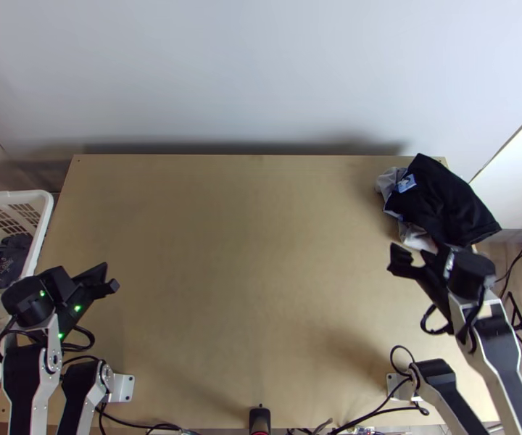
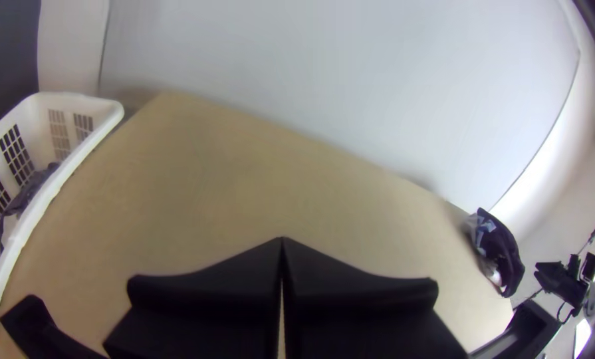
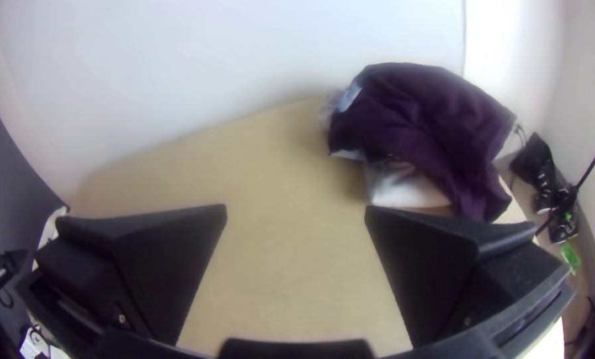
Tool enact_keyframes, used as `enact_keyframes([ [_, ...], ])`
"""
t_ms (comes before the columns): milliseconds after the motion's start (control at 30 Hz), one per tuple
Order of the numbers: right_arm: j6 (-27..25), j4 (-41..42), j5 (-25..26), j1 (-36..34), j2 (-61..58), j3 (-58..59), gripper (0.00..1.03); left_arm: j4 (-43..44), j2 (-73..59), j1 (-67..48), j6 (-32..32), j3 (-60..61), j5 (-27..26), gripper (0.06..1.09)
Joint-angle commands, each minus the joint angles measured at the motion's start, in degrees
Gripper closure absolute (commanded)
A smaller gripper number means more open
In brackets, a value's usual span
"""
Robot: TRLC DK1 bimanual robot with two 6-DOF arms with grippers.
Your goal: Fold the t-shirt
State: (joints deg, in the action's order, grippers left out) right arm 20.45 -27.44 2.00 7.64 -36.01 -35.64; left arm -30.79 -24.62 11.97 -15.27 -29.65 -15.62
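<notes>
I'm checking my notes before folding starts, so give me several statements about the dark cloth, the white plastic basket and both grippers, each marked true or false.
1. The dark cloth garment lies bunched near the far right corner of the light wooden table. True.
2. The white plastic basket with slotted sides stands right of the table. False: it stands on the left.
3. The black-fingered left gripper is wide open. False: its fingers meet.
4. The black-fingered right gripper is open. True.

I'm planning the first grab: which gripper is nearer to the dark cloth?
Right. The right gripper is just short of the dark cloth; the left gripper is across the table, near the white basket.
</notes>
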Motion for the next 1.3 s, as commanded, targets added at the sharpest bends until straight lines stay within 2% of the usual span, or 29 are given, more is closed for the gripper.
enact_keyframes([
  [0, 0.6, 2.1, -2.1, -5.1, 11.8, 5.8, 0.06, 4.7, 4.0, -5.8, -1.0, 2.7, 0.1, 1.05],
  [133, -1.3, 6.4, -5.3, -7.7, 17.0, 7.9, 0.05, 7.8, 9.9, -6.4, -1.3, 4.2, 0.1, 1.05],
  [367, -4.9, 9.4, -10.3, -10.1, 26.2, 10.5, 0.05, 10.6, 24.7, -7.9, -3.2, 7.5, 0.0, 1.05],
  [467, -6.6, 9.9, -11.1, -10.5, 30.2, 12.0, 0.05, 10.6, 24.8, -8.1, -2.0, 7.1, 0.1, 1.05],
  [567, -10.4, 9.3, -11.4, -10.7, 34.3, 13.8, 0.05, 11.1, 24.9, -7.9, 0.0, 7.0, 0.7, 1.05],
  [767, -11.5, 6.3, -13.7, -8.1, 36.5, 15.2, 0.05, 12.9, 25.0, -7.7, 0.7, 8.1, 2.7, 1.03],
  [833, -11.6, 5.8, -13.8, -7.1, 36.5, 15.5, 0.05, 12.7, 25.0, -7.7, 1.6, 9.4, 2.7, 0.93],
  [933, -11.9, 3.1, -14.0, -5.6, 36.5, 16.0, 0.05, 9.4, 25.0, -7.7, 1.5, 10.7, 2.7, 0.56],
  [967, -12.4, 1.6, -14.1, -5.0, 36.5, 16.3, 0.05, 8.5, 24.9, -7.7, 1.5, 10.9, 2.6, 0.48],
  [1200, -11.7, -0.6, -14.2, -4.0, 34.0, 17.1, 0.05, 5.7, 24.9, -8.2, 2.3, 14.8, 0.0, 0.17],
  [1267, -9.9, 0.4, -14.1, -2.8, 36.1, 18.2, 0.05, 3.7, 24.8, -8.4, 3.4, 15.8, -1.3, 0.13],
])
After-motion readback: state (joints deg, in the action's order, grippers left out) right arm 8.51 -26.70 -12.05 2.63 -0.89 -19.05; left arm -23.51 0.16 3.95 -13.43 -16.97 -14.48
